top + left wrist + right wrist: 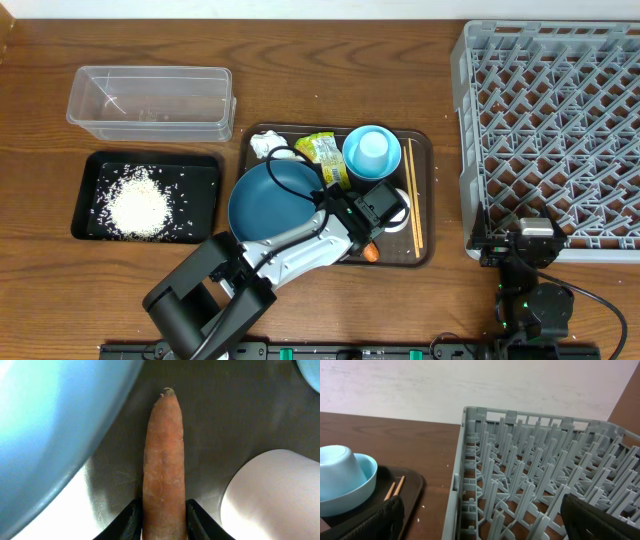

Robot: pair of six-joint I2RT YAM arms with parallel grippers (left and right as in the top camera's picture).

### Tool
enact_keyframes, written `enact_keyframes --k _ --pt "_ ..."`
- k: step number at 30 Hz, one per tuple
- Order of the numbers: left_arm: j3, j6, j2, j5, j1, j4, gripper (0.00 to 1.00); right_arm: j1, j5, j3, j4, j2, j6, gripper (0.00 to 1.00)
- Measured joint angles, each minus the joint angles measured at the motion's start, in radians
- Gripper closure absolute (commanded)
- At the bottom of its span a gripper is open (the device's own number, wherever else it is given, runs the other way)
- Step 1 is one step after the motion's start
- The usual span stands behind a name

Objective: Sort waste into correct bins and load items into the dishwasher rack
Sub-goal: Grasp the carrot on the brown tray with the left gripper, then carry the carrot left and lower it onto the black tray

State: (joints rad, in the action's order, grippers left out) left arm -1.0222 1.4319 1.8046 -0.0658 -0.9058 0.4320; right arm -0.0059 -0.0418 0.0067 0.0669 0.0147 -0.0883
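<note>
My left gripper (368,232) is over the front right of the brown serving tray (425,150). In the left wrist view its fingers (162,510) are shut on the orange carrot (162,445), which lies between the dark-blue plate (50,425) and the whitish cup (275,495). The carrot's end shows at the tray's front edge (371,253). The tray also holds the tissue (264,147), the wrapper (325,155), the light-blue cup (372,148) upside down in the light-blue bowl (352,160), and the chopsticks (413,200). The rice (138,205) lies in the black tray (90,170). My right gripper (527,238) is open and empty at the rack's front left corner.
The clear tub (150,100) stands behind the black tray at the back left, with nothing in it. The grey dishwasher rack (550,130) fills the right side and holds nothing. It fills the right wrist view (535,460), with the bowl (362,480) to its left.
</note>
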Motion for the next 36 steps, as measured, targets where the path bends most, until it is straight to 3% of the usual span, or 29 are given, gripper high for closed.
enact_keyframes --k 4,15,21,28,36 --pt "-0.004 -0.034 -0.005 0.011 0.001 0.008 0.78 0.000 0.000 0.000 0.000 0.000 0.000 0.01" --pt "-0.005 -0.077 -0.148 0.034 0.004 0.021 0.77 0.000 0.000 0.000 0.000 0.000 0.000 0.01" --pt "-0.006 -0.114 -0.280 0.039 0.075 0.138 0.77 0.000 0.000 0.000 0.000 0.000 0.000 0.01" --pt "-0.008 -0.195 -0.502 0.039 0.336 0.320 0.76 0.000 0.000 0.000 0.000 0.000 0.000 0.01" --pt "-0.009 -0.319 -0.586 0.034 0.775 0.399 0.76 0.000 0.000 0.000 0.000 0.000 0.000 0.01"
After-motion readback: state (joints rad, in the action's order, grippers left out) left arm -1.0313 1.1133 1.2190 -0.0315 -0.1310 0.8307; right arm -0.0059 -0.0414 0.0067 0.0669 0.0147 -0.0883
